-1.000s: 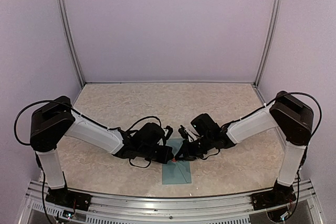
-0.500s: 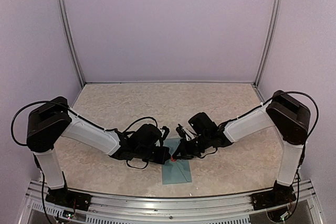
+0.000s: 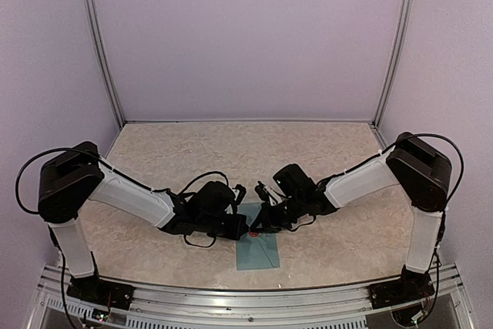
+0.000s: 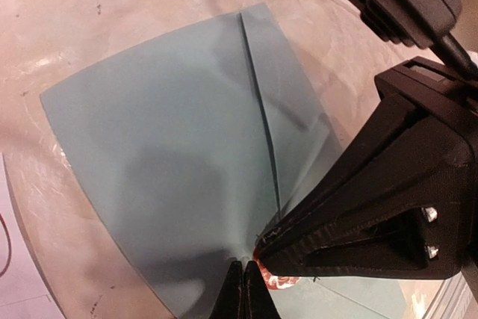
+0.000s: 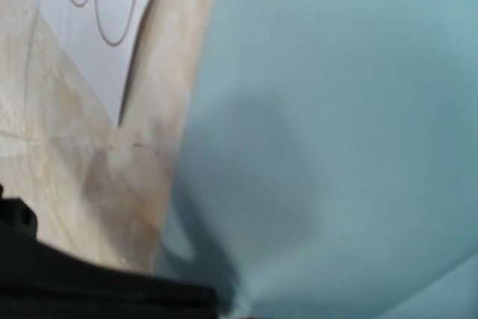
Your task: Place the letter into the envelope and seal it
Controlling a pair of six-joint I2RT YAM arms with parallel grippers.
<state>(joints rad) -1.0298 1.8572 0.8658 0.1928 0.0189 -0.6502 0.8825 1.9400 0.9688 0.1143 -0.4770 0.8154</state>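
The envelope [image 3: 258, 250] is lying flat near the front edge of the counter [image 3: 231, 152], its flap seemingly folded down. At the flap's tip the left gripper [image 4: 243, 283] is resting with its jaws together. The right gripper [image 4: 263, 253], having slid leftward over the last second, is bearing on the red sticker [image 4: 275, 280], its jaws seemingly together too. Sealing is probably finishing. Beyond, the beige marbled surface is running back to lilac walls [image 3: 246, 36].

Matt paper envelope [image 4: 164, 147], smooth glossy stone-look table [image 3: 231, 144], white paper card [image 5: 97, 28].
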